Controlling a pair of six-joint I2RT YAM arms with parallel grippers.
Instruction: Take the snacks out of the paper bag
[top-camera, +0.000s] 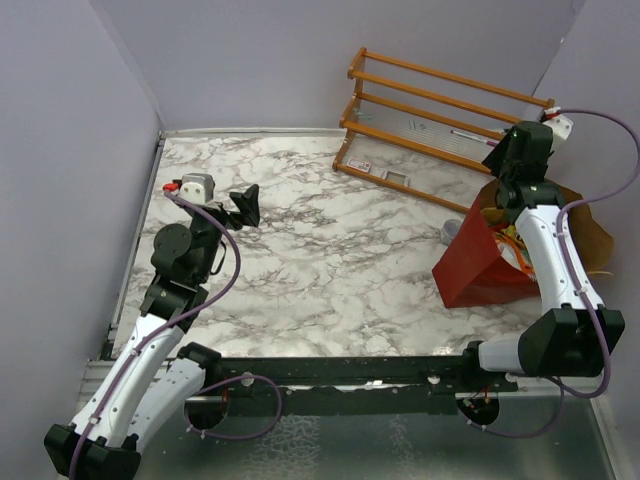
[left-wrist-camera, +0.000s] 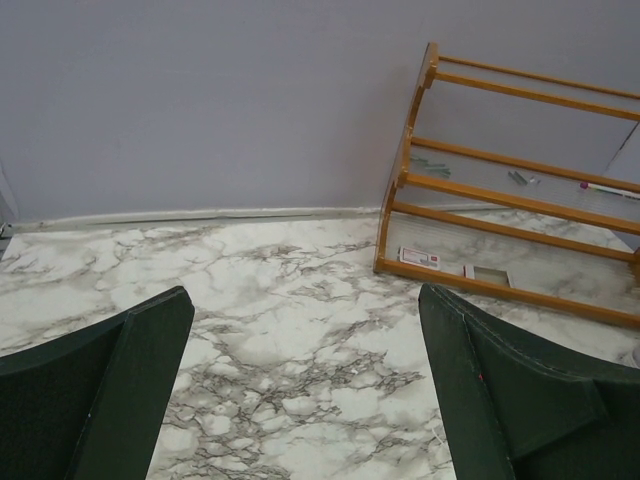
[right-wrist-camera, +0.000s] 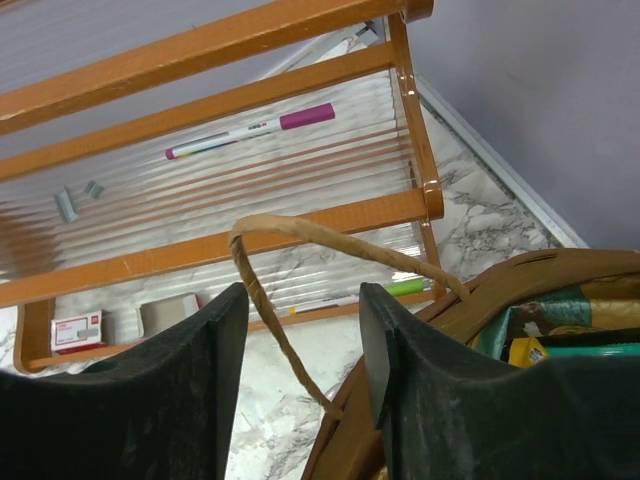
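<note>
The red paper bag (top-camera: 478, 268) stands open at the right of the table, with colourful snacks (top-camera: 510, 243) inside. My right gripper (top-camera: 499, 166) is open above the bag's far rim. In the right wrist view its fingers (right-wrist-camera: 300, 345) straddle the brown string handle (right-wrist-camera: 300, 236) without clamping it. The bag's kraft rim (right-wrist-camera: 480, 292) curves past the right finger. A teal-green packet (right-wrist-camera: 565, 305) and a yellow one (right-wrist-camera: 525, 351) show inside. My left gripper (top-camera: 245, 205) is open and empty over bare marble at the left (left-wrist-camera: 305, 385).
An orange wooden rack (top-camera: 440, 120) stands at the back right, just behind the bag, and it holds markers and small boxes (right-wrist-camera: 250, 130). A small clear cup (top-camera: 452, 230) stands by the bag's left side. Grey walls close the left, back and right.
</note>
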